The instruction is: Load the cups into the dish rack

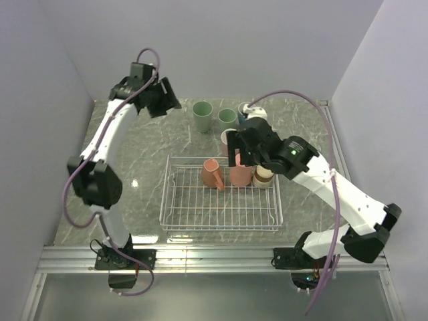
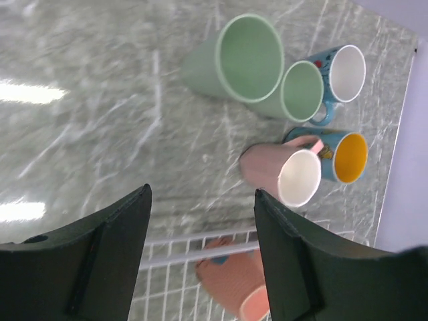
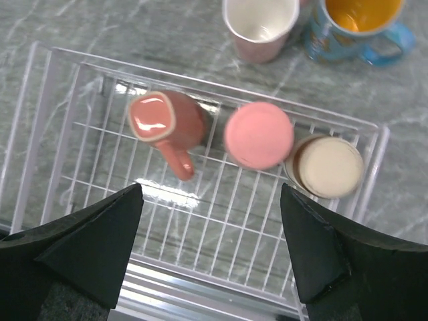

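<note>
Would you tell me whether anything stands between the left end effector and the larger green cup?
Nothing visible does. Only bare marble tabletop lies between the open left end effector and the larger green cup.

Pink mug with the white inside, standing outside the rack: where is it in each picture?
Top external: pink mug in the middle, just past the far edge of the dish rack.
Left wrist: right of centre, above the rack's rim.
Right wrist: at the top edge, above the rack's rim.
Shared landmark: the white dish rack, whose far rim lies next to the mug in every view.
</note>
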Controlling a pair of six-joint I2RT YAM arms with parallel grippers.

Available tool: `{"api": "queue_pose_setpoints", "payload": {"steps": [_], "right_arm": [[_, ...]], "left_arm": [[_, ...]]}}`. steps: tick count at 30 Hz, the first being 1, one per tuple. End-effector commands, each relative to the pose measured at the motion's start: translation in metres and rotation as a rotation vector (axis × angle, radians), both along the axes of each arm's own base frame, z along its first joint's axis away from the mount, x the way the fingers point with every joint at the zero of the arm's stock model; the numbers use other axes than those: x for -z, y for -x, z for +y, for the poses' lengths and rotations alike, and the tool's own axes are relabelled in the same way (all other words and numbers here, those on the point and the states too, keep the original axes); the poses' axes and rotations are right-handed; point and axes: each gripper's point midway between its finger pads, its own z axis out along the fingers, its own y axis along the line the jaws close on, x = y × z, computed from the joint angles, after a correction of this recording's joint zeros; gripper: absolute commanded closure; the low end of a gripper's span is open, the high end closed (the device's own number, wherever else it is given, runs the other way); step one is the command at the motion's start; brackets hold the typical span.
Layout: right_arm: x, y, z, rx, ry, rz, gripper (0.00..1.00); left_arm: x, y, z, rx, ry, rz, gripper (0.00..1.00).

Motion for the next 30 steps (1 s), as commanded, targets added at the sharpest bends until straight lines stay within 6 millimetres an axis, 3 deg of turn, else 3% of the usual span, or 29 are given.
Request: {"api": "queue_pose_setpoints", "payload": {"steps": [1, 2, 4, 5, 6, 8, 9, 10, 12, 17, 18, 19, 22, 27, 28, 30], "right_arm": [[-0.010, 0.012, -0.027, 0.070, -0.060, -0.019, 0.10], [-0.008, 0.014, -0.033, 0.083, -0.063, -0.016, 0.10], [-0.001, 0.023, -0.045, 0.110, -0.070, -0.005, 0.10], [0.001, 0.026, -0.049, 0.123, -0.076, -0.001, 0.10], [0.004, 0.030, -0.054, 0.135, -0.075, 0.008, 0.10], [0.011, 0.039, -0.064, 0.165, -0.090, 0.019, 0.10], [0.014, 0.043, -0.069, 0.174, -0.087, 0.029, 0.10], [0.017, 0.047, -0.074, 0.190, -0.099, 0.034, 0.10], [0.021, 0.052, -0.080, 0.204, -0.092, 0.046, 0.10], [0.025, 0.057, -0.089, 0.218, -0.067, 0.060, 0.10], [0.026, 0.056, -0.089, 0.215, -0.060, 0.062, 0.10], [0.026, 0.055, -0.088, 0.209, -0.047, 0.063, 0.10], [0.022, 0.048, -0.082, 0.186, -0.031, 0.061, 0.10], [0.019, 0.031, -0.066, 0.139, -0.004, 0.053, 0.10], [0.019, 0.027, -0.061, 0.123, 0.008, 0.057, 0.10], [0.017, 0.022, -0.055, 0.112, 0.007, 0.053, 0.11]], "left_arm": [[-0.014, -0.035, -0.021, -0.001, 0.019, -0.058, 0.32], [0.005, -0.045, -0.032, 0.021, 0.014, -0.027, 0.32], [0.002, -0.061, -0.045, 0.044, 0.025, -0.063, 0.32], [0.004, -0.064, -0.056, 0.073, 0.033, -0.073, 0.32], [0.018, -0.072, -0.063, 0.081, 0.028, -0.060, 0.31], [0.018, -0.083, -0.073, 0.082, 0.016, -0.092, 0.30], [0.036, -0.090, -0.076, 0.079, 0.000, -0.070, 0.30], [0.031, -0.096, -0.077, 0.073, -0.001, -0.087, 0.30], [0.049, -0.103, -0.083, 0.074, -0.012, -0.063, 0.30], [0.062, -0.117, -0.095, 0.103, -0.033, -0.110, 0.30], [0.074, -0.118, -0.096, 0.101, -0.049, -0.090, 0.32], [0.073, -0.121, -0.093, 0.085, -0.067, -0.095, 0.34], [0.097, -0.118, -0.083, 0.056, -0.116, -0.041, 0.42], [0.113, -0.111, -0.077, 0.072, -0.152, -0.018, 0.80], [0.114, -0.109, -0.075, 0.072, -0.159, -0.007, 0.96], [0.107, -0.108, -0.071, 0.069, -0.164, -0.013, 1.00]]}}
